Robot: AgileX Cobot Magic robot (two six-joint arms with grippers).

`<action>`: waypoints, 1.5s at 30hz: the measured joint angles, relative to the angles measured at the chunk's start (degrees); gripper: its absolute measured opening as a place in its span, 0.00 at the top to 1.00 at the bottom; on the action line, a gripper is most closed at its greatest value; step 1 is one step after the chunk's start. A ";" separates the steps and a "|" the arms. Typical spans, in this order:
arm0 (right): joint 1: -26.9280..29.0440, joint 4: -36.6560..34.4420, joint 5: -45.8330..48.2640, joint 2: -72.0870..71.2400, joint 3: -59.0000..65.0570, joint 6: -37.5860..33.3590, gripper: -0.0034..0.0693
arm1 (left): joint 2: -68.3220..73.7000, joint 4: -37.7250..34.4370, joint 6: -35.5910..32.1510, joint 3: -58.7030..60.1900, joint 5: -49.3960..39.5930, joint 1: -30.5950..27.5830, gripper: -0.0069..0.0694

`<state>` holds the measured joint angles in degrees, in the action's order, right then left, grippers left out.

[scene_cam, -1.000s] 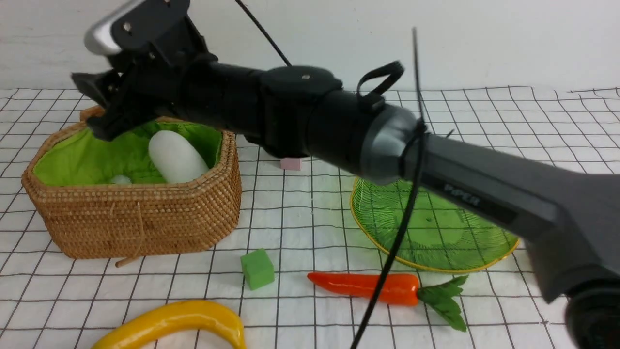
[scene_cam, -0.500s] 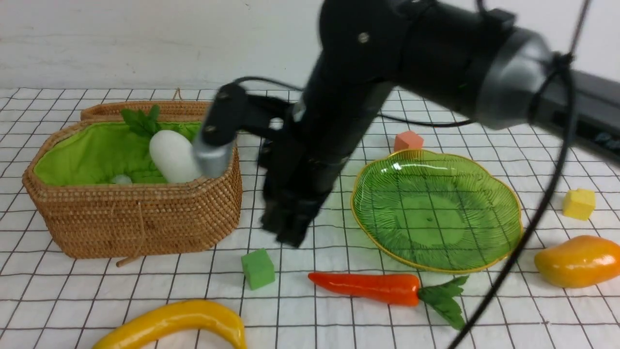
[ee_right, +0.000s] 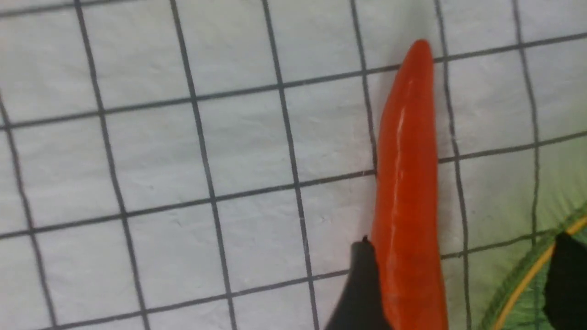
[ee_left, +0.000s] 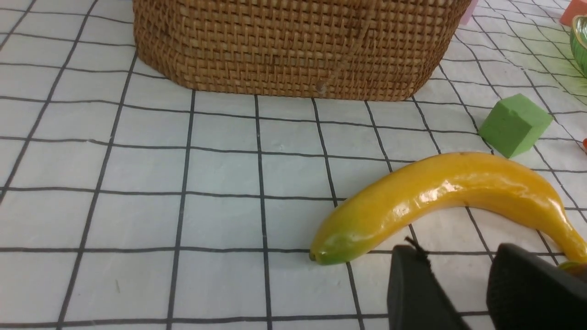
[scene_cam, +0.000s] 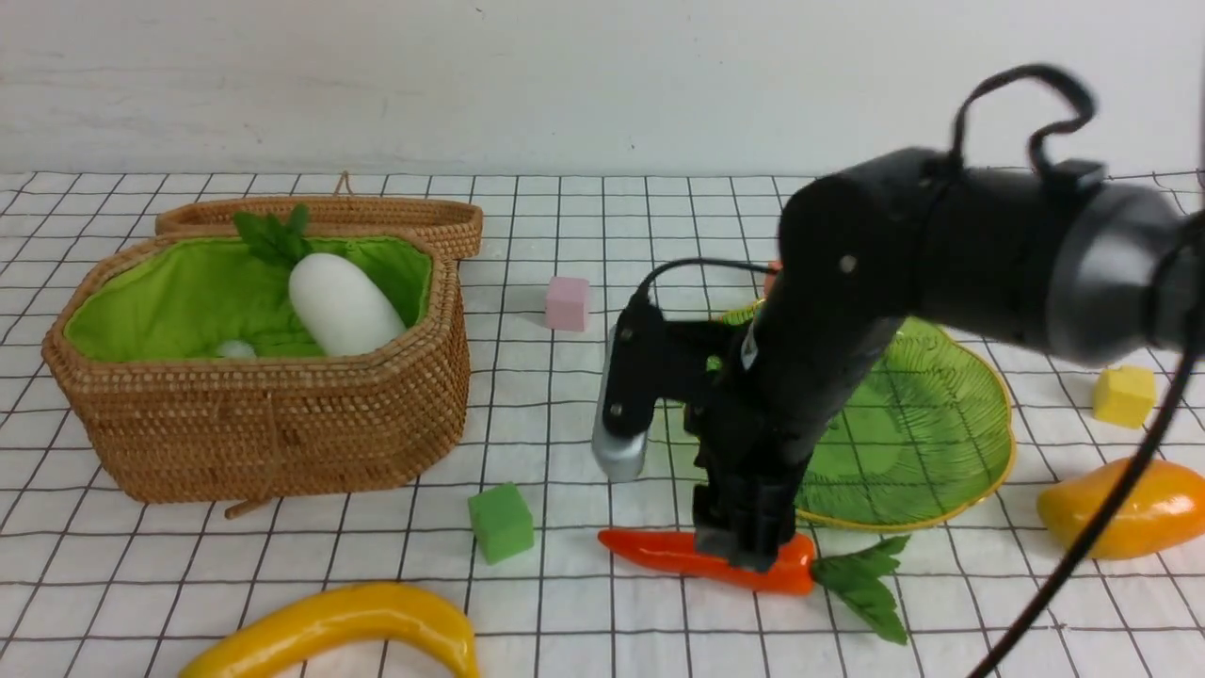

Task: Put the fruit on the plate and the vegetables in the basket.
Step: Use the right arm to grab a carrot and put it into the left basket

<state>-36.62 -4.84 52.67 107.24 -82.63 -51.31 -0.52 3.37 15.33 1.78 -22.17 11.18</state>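
Observation:
The orange-red carrot [scene_cam: 678, 554] lies on the cloth in front of the green plate [scene_cam: 923, 424]. My right gripper [scene_cam: 748, 556] is open and down over the carrot's thick end. In the right wrist view [ee_right: 463, 284] one finger is beside the carrot [ee_right: 406, 183] and the other is over the plate's rim [ee_right: 518, 284]. The white radish [scene_cam: 341, 303] lies in the basket [scene_cam: 264, 433]. The banana [scene_cam: 339, 621] is at the front left and the mango [scene_cam: 1120, 508] at the right. My left gripper [ee_left: 467, 279] is open and empty, just short of the banana [ee_left: 440, 192]. The mangosteen is hidden.
A green foam cube [scene_cam: 501, 521] sits between the basket and the carrot, and shows in the left wrist view [ee_left: 514, 123]. A pink cube [scene_cam: 567, 303] and a yellow cube [scene_cam: 1125, 395] lie farther back. The basket lid [scene_cam: 320, 215] leans behind the basket.
My right arm has swung from above the basket to the right and down, and its gripper now straddles the carrot. The radish stays in the basket.

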 joint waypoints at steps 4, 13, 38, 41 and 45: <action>-1.24 3.76 -0.79 4.93 0.00 1.26 0.17 | 0.00 0.00 0.00 0.00 0.00 0.00 0.60; -1.45 1.56 1.87 9.13 0.00 1.74 0.57 | 0.00 0.00 0.00 0.00 0.00 0.00 0.60; -8.41 -63.11 -41.95 16.64 -37.03 -27.05 0.55 | 0.00 0.00 0.00 0.00 0.00 -0.04 0.60; -10.13 -76.08 -46.10 23.07 -39.36 -47.50 0.55 | 0.00 0.00 0.00 0.00 0.00 -0.04 0.60; -10.33 -90.58 -48.52 28.46 -41.48 -64.02 0.55 | 0.00 0.00 0.00 0.00 0.00 -0.04 0.60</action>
<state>-46.95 -95.41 4.15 135.70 -124.11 -115.32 -0.52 3.37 15.33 1.78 -22.17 11.14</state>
